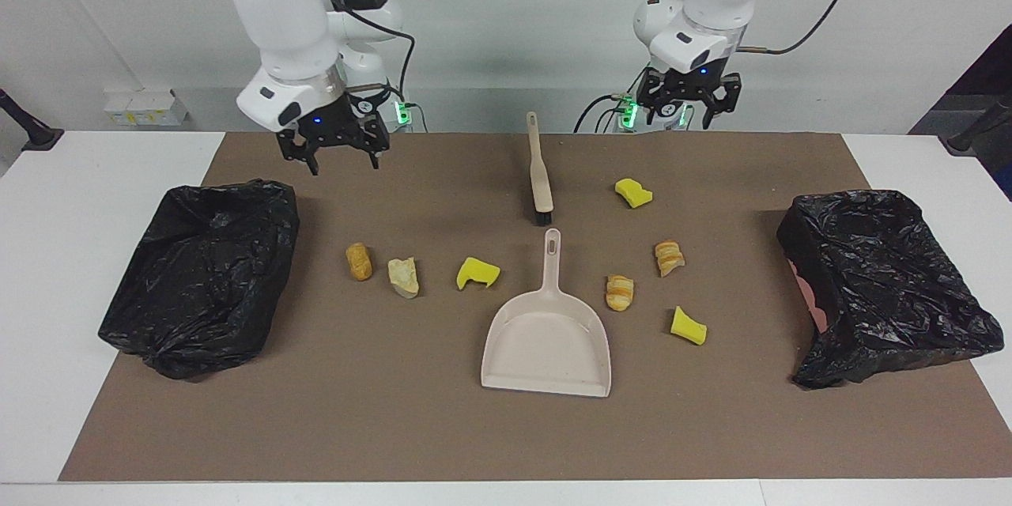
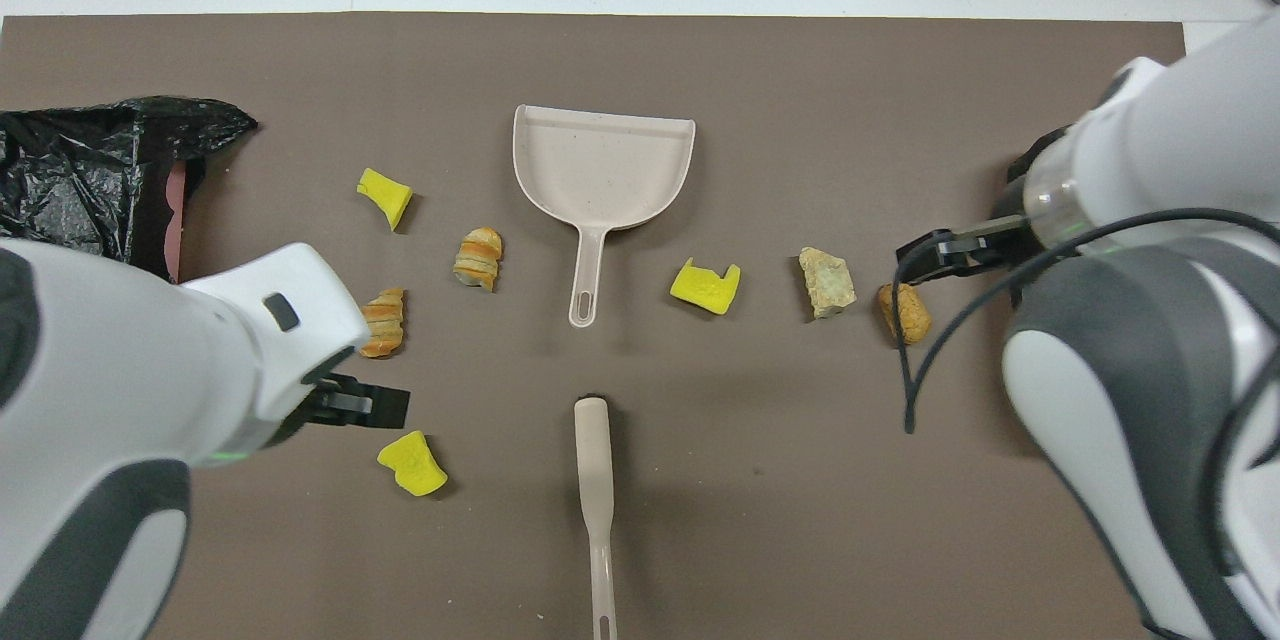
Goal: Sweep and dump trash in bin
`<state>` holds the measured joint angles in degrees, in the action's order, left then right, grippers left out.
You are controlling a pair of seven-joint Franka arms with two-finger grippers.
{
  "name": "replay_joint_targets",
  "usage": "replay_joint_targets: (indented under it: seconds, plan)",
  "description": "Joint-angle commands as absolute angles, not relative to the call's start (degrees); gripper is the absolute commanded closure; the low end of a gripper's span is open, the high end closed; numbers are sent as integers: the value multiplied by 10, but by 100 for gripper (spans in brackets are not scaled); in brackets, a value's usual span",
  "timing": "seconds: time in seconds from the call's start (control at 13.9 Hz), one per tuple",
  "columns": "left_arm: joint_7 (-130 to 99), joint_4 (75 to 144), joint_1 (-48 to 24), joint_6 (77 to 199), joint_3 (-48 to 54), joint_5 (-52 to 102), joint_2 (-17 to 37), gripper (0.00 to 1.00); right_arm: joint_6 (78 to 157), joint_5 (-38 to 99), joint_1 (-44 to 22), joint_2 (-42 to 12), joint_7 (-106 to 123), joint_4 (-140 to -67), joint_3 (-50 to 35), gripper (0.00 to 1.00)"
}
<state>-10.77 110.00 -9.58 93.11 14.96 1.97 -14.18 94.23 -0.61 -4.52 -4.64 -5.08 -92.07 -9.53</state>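
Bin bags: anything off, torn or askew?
One oddity: the black bin bag at the left arm's end has slipped or gapes on the side facing the scraps, baring a pink patch of what it covers. The other bin bag shows only black plastic. No tear is visible.

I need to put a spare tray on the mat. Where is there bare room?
Bare mat runs along the edge farthest from the robots, past the dustpan mouth, between the two black bags. The middle band is crowded: trash flanks the dustpan, with the brush nearer the robots.
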Motion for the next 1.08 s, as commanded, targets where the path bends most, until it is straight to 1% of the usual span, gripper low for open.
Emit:
replay_joint_targets:
  seconds: [0.0, 0.22, 0.29, 0.5, 0.65, 0.72, 0.87, 1.01]
  plan:
    - [-136, 1218, -97, 984, 184, 53, -225, 0, 986, 0, -77, -95, -87, -917, -96, 0]
    - [-137, 1282, -109, 1011, 209, 104, -266, 0, 1047, -1, -111, -158, -156, -895, -106, 0]
    - [-139, 1301, -119, 1025, 222, 112, -272, 0, 1071, 18, -112, -181, -172, -888, -107, 0]
    - [-164, 1335, -120, 1064, 275, 142, -268, 0, 1123, 19, -148, -223, -238, -874, -107, 0]
    - [-212, 1372, -121, 1117, 314, 160, -265, 0, 1138, 17, -179, -257, -293, -842, -106, 0]
    - [-230, 1379, -124, 1128, 338, 161, -257, 0, 1139, 11, -193, -277, -323, -821, -105, 0]
    - [-302, 1398, -125, 1199, 398, 164, -219, 0, 1152, -21, -221, -319, -393, -784, -105, 0]
    - [-339, 1398, -126, 1244, 432, 164, -170, 0, 1169, -29, -241, -337, -425, -777, -105, 0]
